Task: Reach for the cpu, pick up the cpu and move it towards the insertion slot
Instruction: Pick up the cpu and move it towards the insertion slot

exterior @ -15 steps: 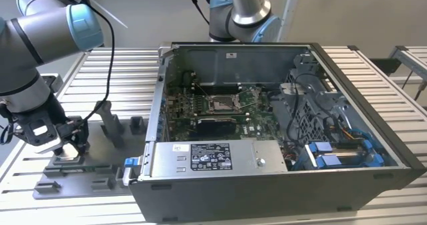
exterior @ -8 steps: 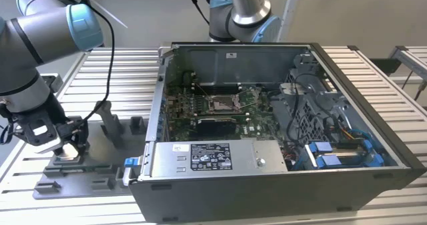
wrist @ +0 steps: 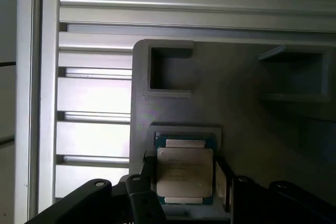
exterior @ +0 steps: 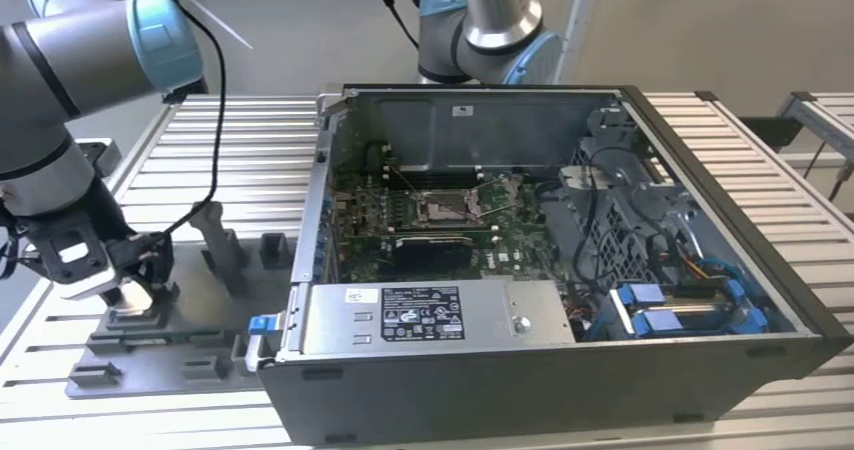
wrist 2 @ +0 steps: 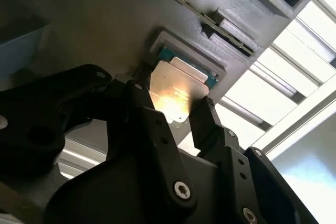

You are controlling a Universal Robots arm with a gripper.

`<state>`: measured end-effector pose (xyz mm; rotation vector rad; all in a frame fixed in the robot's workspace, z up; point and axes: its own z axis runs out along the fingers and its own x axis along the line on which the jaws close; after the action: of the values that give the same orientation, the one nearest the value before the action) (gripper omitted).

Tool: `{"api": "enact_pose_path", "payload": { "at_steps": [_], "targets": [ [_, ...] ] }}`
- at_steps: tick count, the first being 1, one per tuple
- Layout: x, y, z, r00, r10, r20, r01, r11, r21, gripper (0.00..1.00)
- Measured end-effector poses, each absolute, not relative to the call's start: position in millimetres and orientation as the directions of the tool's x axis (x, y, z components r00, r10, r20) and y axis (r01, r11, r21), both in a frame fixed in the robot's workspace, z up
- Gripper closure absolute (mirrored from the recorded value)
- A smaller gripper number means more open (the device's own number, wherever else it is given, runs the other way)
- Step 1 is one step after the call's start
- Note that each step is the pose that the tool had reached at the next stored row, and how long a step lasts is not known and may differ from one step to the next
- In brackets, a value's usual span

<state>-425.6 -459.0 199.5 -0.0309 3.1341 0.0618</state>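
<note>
The cpu (wrist: 185,174), a small square chip with a silvery top and a green rim, lies in a pocket of the grey fixture plate (wrist: 247,129); it also glints in the second wrist view (wrist 2: 176,85). My gripper (wrist: 185,182) is down over that pocket, its black fingers (wrist 2: 202,116) pressed against two opposite edges of the chip, shut on it. In the exterior view the gripper (exterior: 127,295) hangs low at the far left over the fixture. The insertion slot (exterior: 441,207), a shiny square socket, sits on the motherboard inside the open computer case, well to the exterior view's right of the gripper.
The open computer case (exterior: 561,370) has tall walls, with a power supply (exterior: 427,315) along its near side and blue drive parts (exterior: 674,305). Grey fixture posts (exterior: 220,245) rise between gripper and case. A second arm (exterior: 487,30) stands behind the case. Ribbed metal table (exterior: 227,135).
</note>
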Motion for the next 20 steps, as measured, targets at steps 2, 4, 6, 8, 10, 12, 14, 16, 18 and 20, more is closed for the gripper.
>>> {"api": "enact_pose_path", "payload": {
  "at_steps": [2,4,6,8,10,12,14,16,18,20],
  "targets": [
    [-425.6,-459.0,201.4,-1.000,-0.020,-0.007,-0.020,0.999,0.039,1.00],
    [-425.6,-458.9,202.1,-1.000,-0.020,-0.007,-0.020,0.999,0.040,1.00],
    [-425.6,-459.0,203.7,-1.000,-0.020,-0.007,-0.020,0.999,0.039,1.00],
    [-425.6,-459.0,206.2,-1.000,-0.020,-0.007,-0.020,0.999,0.039,1.00],
    [-425.6,-459.0,209.1,-1.000,-0.020,-0.007,-0.020,0.999,0.039,1.00],
    [-425.6,-459.0,211.4,-1.000,-0.020,-0.007,-0.020,0.999,0.039,1.00],
    [-425.6,-459.0,213.0,-1.000,-0.020,-0.007,-0.020,0.999,0.039,1.00],
    [-425.6,-458.9,216.1,-1.000,-0.020,-0.007,-0.020,0.999,0.039,1.00],
    [-425.6,-459.0,220.0,-1.000,-0.020,-0.007,-0.020,0.999,0.039,1.00],
    [-425.6,-459.0,222.2,-1.000,-0.020,-0.007,-0.020,0.999,0.039,1.00]
  ]
}}
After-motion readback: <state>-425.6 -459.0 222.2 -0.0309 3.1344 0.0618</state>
